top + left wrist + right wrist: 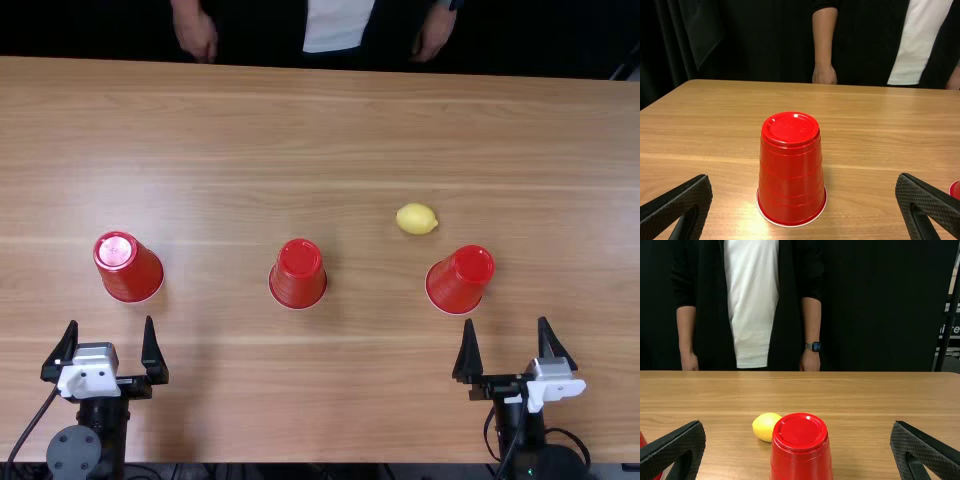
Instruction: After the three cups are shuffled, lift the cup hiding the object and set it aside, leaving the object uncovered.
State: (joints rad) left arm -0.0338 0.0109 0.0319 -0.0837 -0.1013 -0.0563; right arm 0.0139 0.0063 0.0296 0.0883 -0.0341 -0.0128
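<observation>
Left fingers: the left gripper has its two fingers spread wide and empty, at the near left of the table, just on the near side of the left cup.
Right fingers: the right gripper is likewise spread wide with nothing between the fingers, at the near right, just on the near side of the right cup.
Cups: three red cups stand upside down in a row, well apart from one another, with the middle cup between the two arms.
Object: a yellow lemon lies bare on the wood, on the far side of the right cup and a little left of it, near but not touching.
Stage: probably before any lift, as no cup covers the lemon. What lies under the cups cannot be told.
Risk, wrong cup: the row gives no clue, so a lift could bare plain wood.
Risk, rolling: pushing the right cup farther could nudge the lemon, and its rounded shape would let it roll away.
Risk, grip: thin cup walls may buckle or slip if the fingers close high or off centre.
</observation>
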